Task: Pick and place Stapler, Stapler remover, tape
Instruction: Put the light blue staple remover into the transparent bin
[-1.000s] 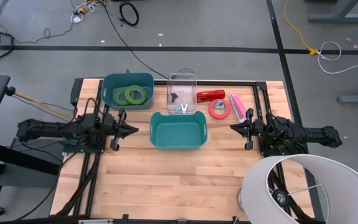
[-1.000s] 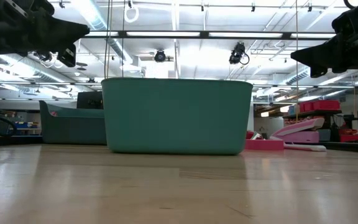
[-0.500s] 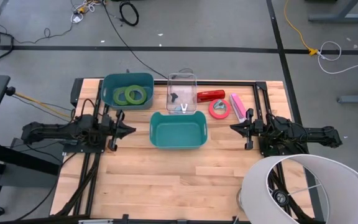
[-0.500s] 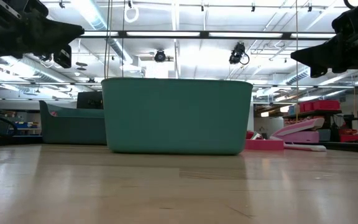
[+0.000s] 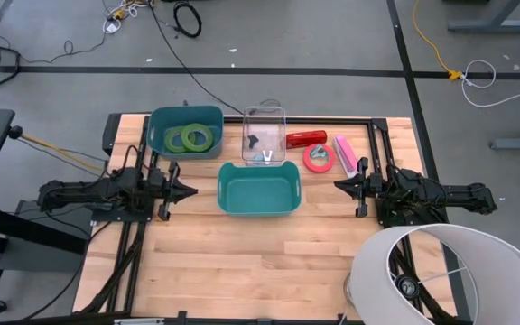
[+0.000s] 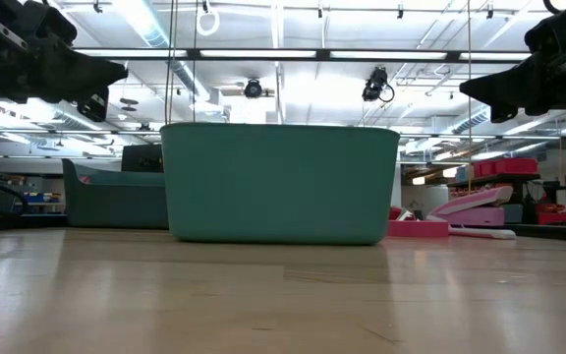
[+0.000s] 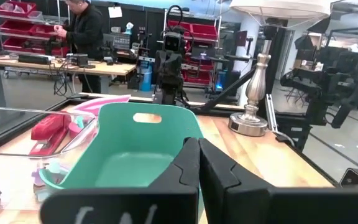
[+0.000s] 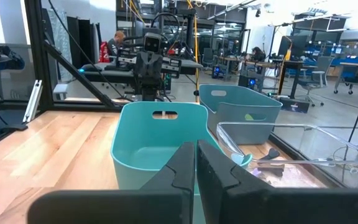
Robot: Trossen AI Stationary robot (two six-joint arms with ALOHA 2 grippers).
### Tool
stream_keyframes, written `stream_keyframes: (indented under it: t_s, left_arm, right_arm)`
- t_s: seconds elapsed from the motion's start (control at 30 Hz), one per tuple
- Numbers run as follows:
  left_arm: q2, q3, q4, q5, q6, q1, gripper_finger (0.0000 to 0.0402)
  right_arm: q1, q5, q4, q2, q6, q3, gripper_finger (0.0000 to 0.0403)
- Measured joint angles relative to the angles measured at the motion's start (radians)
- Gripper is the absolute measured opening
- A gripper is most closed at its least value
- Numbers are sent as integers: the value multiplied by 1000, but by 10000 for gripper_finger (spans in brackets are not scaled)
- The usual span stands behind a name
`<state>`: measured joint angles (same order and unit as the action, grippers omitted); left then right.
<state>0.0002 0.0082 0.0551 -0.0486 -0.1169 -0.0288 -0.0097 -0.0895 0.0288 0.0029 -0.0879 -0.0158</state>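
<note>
Since a second ago our left gripper [image 5: 190, 190] has pulled back from the teal bin [image 5: 257, 188]; our right gripper [image 5: 339, 186] hasn't moved. Both are closed and empty. 2 green tape rolls [image 5: 189, 137] sit in the blue bin [image 5: 185, 131] just beyond our left gripper; the red roll [image 5: 319, 157] lies near our right.
</note>
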Motion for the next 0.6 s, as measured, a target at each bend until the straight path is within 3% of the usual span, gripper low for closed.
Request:
stream_keyframes:
  t_s: [0.6]
  left_arm:
    - [7,0,-41,5,-3,0,2]
  right_arm:
    - [0,0,0,0,0,0,18]
